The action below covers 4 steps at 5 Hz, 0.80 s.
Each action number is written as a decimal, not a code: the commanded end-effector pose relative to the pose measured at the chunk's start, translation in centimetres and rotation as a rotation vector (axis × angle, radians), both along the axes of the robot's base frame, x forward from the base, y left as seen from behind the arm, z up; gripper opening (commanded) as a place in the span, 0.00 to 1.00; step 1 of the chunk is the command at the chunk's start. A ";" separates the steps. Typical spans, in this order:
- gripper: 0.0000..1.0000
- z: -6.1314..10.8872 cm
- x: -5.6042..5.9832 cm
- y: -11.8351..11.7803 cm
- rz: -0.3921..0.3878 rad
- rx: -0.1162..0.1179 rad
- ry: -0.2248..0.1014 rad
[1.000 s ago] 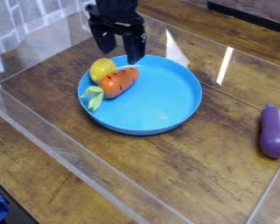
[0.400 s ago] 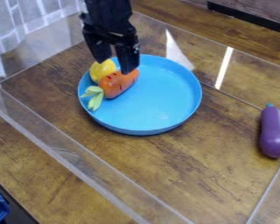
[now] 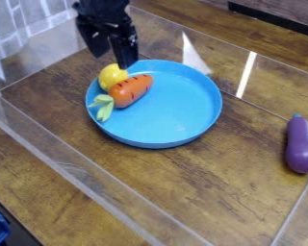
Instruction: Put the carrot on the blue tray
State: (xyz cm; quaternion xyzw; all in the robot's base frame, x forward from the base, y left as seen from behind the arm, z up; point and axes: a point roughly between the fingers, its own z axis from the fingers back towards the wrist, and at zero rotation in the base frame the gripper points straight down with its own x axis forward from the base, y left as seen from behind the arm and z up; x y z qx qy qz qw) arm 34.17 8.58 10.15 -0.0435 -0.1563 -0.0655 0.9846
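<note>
The orange carrot (image 3: 128, 89) lies on the left part of the blue tray (image 3: 169, 120), its green top (image 3: 103, 107) pointing toward the tray's left rim. A yellow lemon (image 3: 112, 75) sits against the carrot at the tray's back-left rim. My black gripper (image 3: 111, 53) hangs just above and behind the lemon, open, with nothing between its fingers and clear of the carrot.
A purple eggplant (image 3: 299, 142) lies on the wooden table at the right edge. Clear acrylic walls (image 3: 66, 163) fence the table along the front left and back. Bare wood shows in front of the tray.
The open gripper has lifted off the carrot and drawn away to the upper left. The carrot and lemon stay on the tray.
</note>
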 end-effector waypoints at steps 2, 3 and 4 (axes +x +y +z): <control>1.00 0.5 1.9 0.1 0.073 0.020 -0.049; 0.00 0.4 2.6 0.5 0.119 0.024 -0.042; 1.00 0.2 3.0 0.5 0.155 0.016 -0.031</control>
